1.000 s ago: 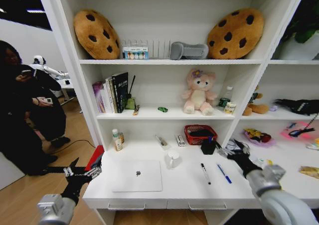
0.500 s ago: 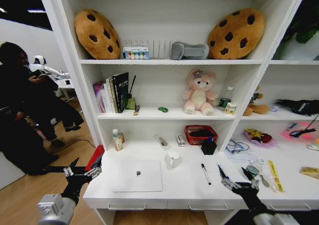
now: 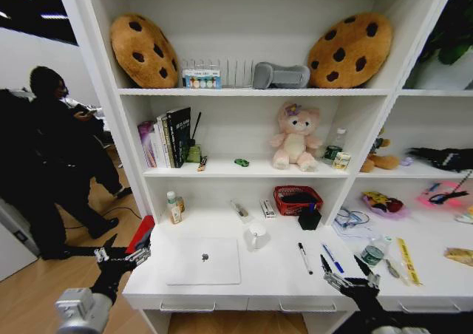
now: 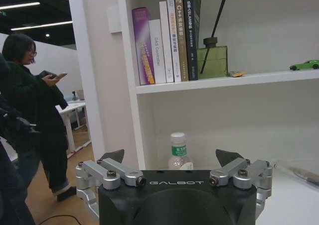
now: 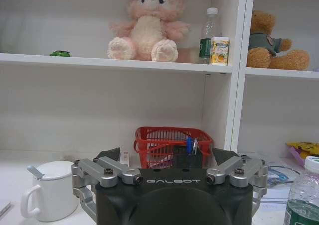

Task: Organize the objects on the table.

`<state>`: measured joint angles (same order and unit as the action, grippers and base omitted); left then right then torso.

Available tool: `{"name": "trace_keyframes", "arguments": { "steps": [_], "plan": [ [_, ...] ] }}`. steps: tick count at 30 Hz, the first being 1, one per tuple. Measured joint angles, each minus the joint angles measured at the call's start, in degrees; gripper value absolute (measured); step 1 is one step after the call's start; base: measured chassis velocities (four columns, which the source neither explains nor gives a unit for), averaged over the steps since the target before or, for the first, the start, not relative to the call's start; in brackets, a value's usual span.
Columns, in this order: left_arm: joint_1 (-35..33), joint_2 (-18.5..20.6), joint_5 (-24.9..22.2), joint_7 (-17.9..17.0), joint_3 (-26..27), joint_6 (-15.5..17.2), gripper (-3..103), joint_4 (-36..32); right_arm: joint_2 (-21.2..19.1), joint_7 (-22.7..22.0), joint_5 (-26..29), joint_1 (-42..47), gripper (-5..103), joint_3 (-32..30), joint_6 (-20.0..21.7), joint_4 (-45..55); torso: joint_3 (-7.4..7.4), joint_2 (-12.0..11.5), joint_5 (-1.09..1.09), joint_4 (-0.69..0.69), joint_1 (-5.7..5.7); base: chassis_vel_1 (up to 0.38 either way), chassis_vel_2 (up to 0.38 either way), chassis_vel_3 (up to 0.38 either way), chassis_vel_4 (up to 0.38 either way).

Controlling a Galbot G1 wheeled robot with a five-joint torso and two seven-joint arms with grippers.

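Right pincer [image 3: 346,278], jaws apart, empty, has dropped to table [image 3: 273,275] front edge at 5 o'clock; blue pen [image 3: 332,258] now uncovered. Left pincer [image 3: 118,254] unchanged at 8 o'clock, apart, empty.

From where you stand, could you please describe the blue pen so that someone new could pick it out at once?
Start at the long white desk under the shelves and find the red basket at its back. In front of it lie two pens side by side, just ahead of the right end effector. The blue pen is the right-hand one; its neighbour, the black marker, is dark.
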<state>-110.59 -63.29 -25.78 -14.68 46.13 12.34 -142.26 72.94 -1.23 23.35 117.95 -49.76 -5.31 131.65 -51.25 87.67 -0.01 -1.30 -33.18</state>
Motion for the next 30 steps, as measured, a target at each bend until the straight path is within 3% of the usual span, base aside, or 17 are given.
{"name": "trace_keyframes", "arguments": {
  "steps": [9,15,18,19,21,30],
  "plan": [
    [0.00,0.00,0.00,0.00,0.00,0.00,100,0.00,-1.45,-0.43,0.10,-2.56,100,1.83,1.04,-1.57,0.00,0.00,0.01,0.00,0.00,-0.138,-0.149,0.160,0.146],
    [0.00,-0.01,-0.01,0.02,-0.01,0.00,100,0.00,-4.48,-0.97,2.20,-7.67,100,5.75,3.58,-3.45,-0.01,-0.01,0.03,0.00,0.00,-0.182,-0.181,0.176,0.159],
    [0.00,-0.01,0.00,0.01,-0.01,0.00,100,0.00,-7.71,-3.62,8.57,-13.67,100,12.14,11.36,-5.14,-0.01,-0.01,0.02,0.01,0.00,-0.045,-0.065,0.059,0.061],
    [0.00,-0.01,0.00,0.01,-0.01,0.00,100,0.00,-7.71,-3.62,8.57,-13.67,100,12.14,11.36,-5.14,-0.01,-0.01,0.02,0.01,0.00,0.000,0.000,0.000,0.000],
    [0.00,-0.01,0.00,0.00,-0.01,0.00,100,0.00,-9.17,-5.76,11.17,-19.57,100,16.27,16.00,-7.76,-0.01,0.00,-0.01,0.01,0.00,0.026,0.020,-0.010,-0.027],
    [0.00,0.00,0.00,-0.01,0.00,0.01,100,0.00,-10.56,-10.25,12.60,-30.41,100,21.17,21.21,-16.56,-0.01,-0.01,0.02,0.00,-0.01,0.031,0.032,-0.030,-0.022]
  ]
}}
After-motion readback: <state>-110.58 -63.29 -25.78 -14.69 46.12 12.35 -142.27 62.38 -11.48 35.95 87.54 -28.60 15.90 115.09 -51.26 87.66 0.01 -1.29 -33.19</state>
